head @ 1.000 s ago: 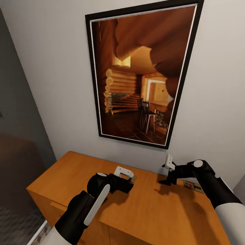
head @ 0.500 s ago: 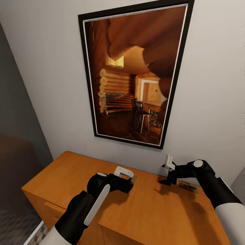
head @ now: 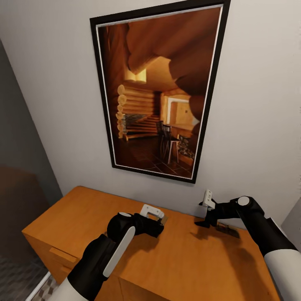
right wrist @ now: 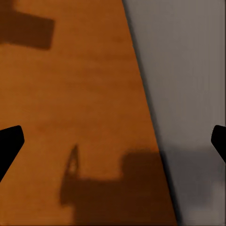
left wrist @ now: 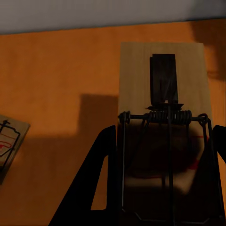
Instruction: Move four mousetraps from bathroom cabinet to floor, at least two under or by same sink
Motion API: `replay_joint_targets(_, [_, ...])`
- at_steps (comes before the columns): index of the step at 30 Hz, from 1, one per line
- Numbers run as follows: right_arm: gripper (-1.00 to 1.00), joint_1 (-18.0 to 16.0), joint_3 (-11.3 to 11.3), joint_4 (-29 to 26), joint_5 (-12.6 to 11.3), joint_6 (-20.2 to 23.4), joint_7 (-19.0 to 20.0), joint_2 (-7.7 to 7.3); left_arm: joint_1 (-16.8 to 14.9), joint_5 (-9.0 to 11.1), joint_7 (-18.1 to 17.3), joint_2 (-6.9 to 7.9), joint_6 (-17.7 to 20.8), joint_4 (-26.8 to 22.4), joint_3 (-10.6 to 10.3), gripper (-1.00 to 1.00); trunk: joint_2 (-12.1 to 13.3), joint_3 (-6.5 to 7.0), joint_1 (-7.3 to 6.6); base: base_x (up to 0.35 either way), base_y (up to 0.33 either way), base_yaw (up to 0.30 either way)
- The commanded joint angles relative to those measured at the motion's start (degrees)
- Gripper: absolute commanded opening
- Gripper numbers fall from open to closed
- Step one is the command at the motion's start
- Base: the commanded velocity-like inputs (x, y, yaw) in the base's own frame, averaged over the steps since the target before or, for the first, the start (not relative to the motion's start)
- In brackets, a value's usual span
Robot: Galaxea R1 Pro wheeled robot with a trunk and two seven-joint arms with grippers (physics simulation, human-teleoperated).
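The orange-brown cabinet [head: 83, 209] stands against the wall, and both arms reach over its top. My left gripper [head: 156, 221] is shut on a mousetrap [left wrist: 162, 70], whose wooden board sits between the two dark fingers [left wrist: 101, 188] with the spring coil facing the camera; one corner [head: 164, 218] pokes out in the head view. A second mousetrap [head: 228, 229] lies flat on the cabinet top just right of my right gripper [head: 205, 213]. That gripper is open, with its fingertips [right wrist: 9, 146] wide apart and nothing between them. Another mousetrap [left wrist: 9, 139] lies on the top beside the held one.
A large framed picture [head: 159, 92] of a log cabin hangs on the pale wall above the cabinet. A dark panel [head: 21, 167] rises at the left. A strip of patterned floor [head: 44, 288] shows at the lower left. The cabinet's back edge meets the wall [right wrist: 188, 70].
The whole view has shifted: picture and cabinet slid left, so the camera moved. Both arms keep their pose in the view, and the held mousetrap stays with the left gripper.
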Motion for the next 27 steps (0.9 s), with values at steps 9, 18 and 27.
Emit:
replay_joint_targets(9, [1.0, -0.1, 0.0, -0.1, 0.0, 0.6, 0.2, -0.04, -0.1, 0.4, 0.4, 0.0, 0.2, 0.0, 0.0, -1.0, -0.1, -0.14, 0.04, 0.0, -0.011, 0.0])
replay_joint_targets(18, [1.0, -0.1, 0.0, -0.1, -0.1, 0.3, 0.0, -0.04, -0.1, 0.4, 0.4, 0.0, 0.2, 0.0, 0.0, -1.0, -0.1, -0.14, 0.04, 0.0, 0.0, 0.0])
replay_joint_targets(27, [1.0, -0.1, -0.4, 0.3, 0.2, 0.7, -0.1, -0.04, -0.1, 0.4, 0.5, 0.0, 0.2, 0.0, 0.0, -1.0, -0.1, -0.14, 0.04, 0.0, 0.0, 0.0])
